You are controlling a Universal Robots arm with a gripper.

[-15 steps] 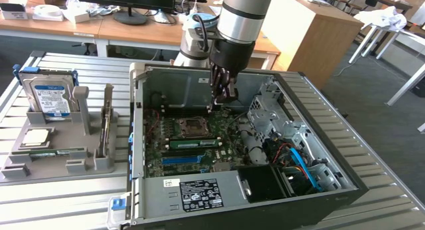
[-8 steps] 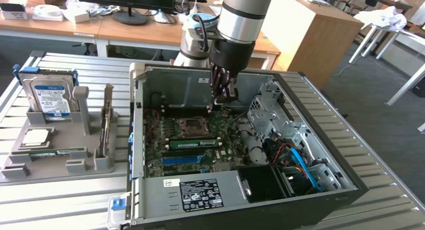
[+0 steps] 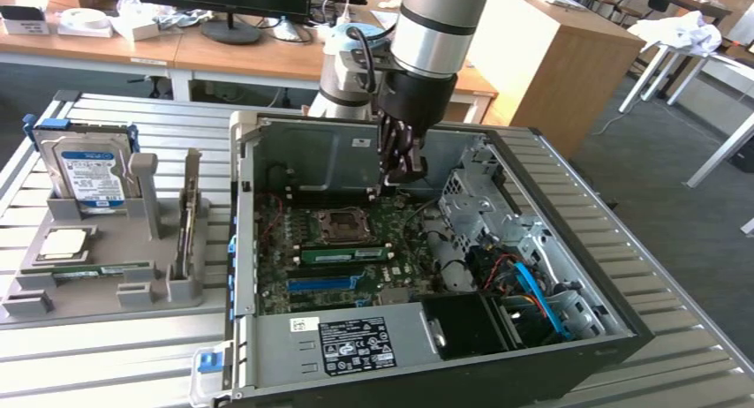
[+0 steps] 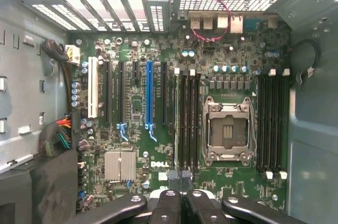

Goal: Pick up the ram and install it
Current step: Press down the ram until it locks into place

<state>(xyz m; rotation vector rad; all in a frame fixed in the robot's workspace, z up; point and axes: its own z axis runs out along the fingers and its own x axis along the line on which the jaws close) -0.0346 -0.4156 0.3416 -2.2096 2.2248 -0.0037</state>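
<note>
Exterior view: the robot arm reaches straight down into an open computer case [image 3: 353,134] that lies on its side. The gripper [image 3: 404,171] hangs above the motherboard [image 3: 277,289]. Its fingers are pressed together and pinch nothing. Closed like this they form one narrow, blunt tip, which I judge suits pushing on a thin edge better than grasping.

Below the gripper, and a little toward the exterior view's left, sits the open CPU socket [image 3: 342,224]. Just beyond the socket, on the camera's side, a ram [image 3: 342,252] stands on edge in a memory slot. It is a long green strip running alongside the socket, upright because the slot grips its lower edge. The wrist view looks straight down and shows the gripper's tip over one end of the bank of memory slots beside the socket. I cannot tell whether the slot's end clips have latched. Further from the gripper than the ram lies a blue expansion slot [image 3: 324,283].

Well apart from the gripper, to the exterior view's left and outside the case, a grey holder [image 3: 106,298] rests on the slatted metal surface [image 3: 118,355]. A second ram [image 3: 94,269] stands on edge in one of its grooves. A square silver chip [image 3: 65,242], an upright hard drive [image 3: 85,170] and an upright expansion card [image 3: 189,218] each sit in a recess shaped for them.
</note>
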